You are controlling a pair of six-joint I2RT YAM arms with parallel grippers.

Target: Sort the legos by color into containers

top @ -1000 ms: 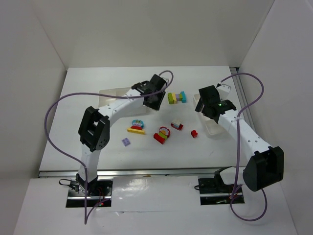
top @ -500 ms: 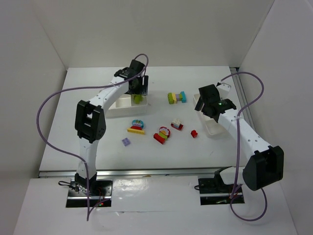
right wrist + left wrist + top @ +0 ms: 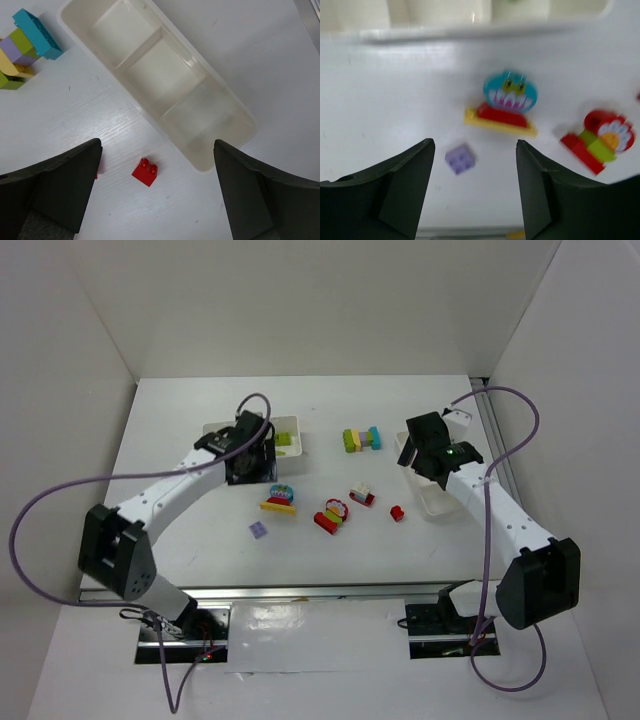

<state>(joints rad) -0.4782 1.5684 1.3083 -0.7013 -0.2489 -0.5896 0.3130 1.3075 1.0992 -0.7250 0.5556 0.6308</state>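
My left gripper hangs open at the near edge of the wide white tray, in whose right compartment a lime green brick lies. In the left wrist view the left gripper is empty, with a purple brick on the table below the gap. Beyond it sit a cyan, red and yellow stack and a red and green flower stack. My right gripper stands open above the narrow tray, with a small red brick beside it.
A lime, yellow, purple and cyan stack lies at the back middle, and a red and white piece near the centre. White walls close in the table's back and sides. Purple cables loop off both arms.
My left arm swung from the middle stack over to the wide tray, opened and left the lime green brick there, then drew back toward the near side. The right arm stayed still.
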